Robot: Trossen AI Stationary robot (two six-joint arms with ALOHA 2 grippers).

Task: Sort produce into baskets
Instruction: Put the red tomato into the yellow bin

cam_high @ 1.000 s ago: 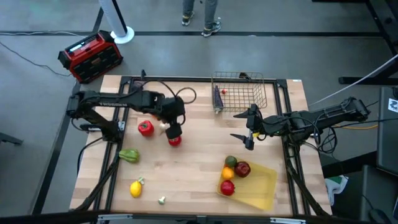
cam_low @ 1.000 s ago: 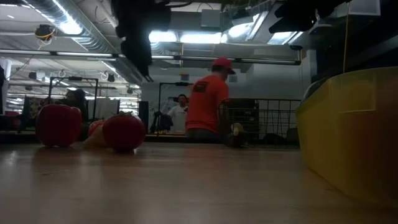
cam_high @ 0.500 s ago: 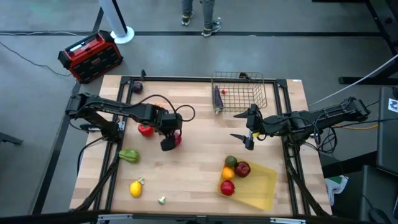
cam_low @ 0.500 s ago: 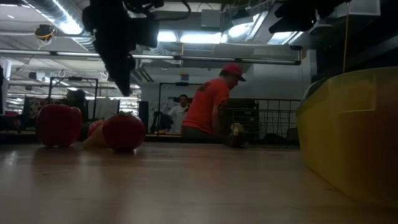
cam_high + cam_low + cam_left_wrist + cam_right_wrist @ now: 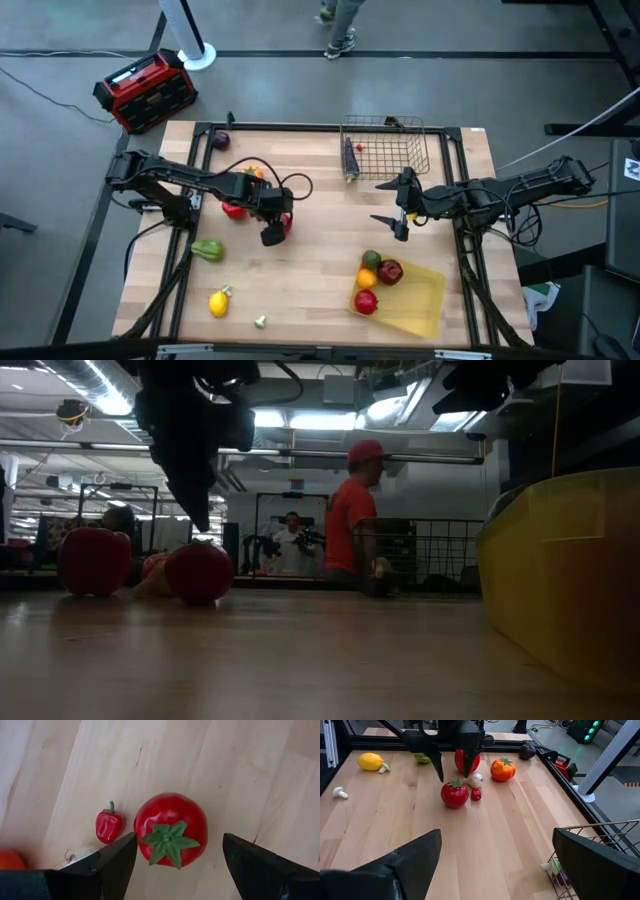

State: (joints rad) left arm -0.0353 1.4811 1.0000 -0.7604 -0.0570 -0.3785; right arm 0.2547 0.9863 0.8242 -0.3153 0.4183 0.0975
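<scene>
A: Which step is this?

B: A pick, I'd judge. The left gripper hangs directly above the red tomato, fingers apart, one either side, nothing held. The tomato sits on the table left of centre, a small red pepper just beside it.

A: And next?

B: Probably descend, close on the tomato without catching the pepper, then carry it to the wire basket at the far edge or the yellow tray near the front right corner.

A: The right gripper?

B: Waiting below the basket, fingers spread, empty.
</scene>
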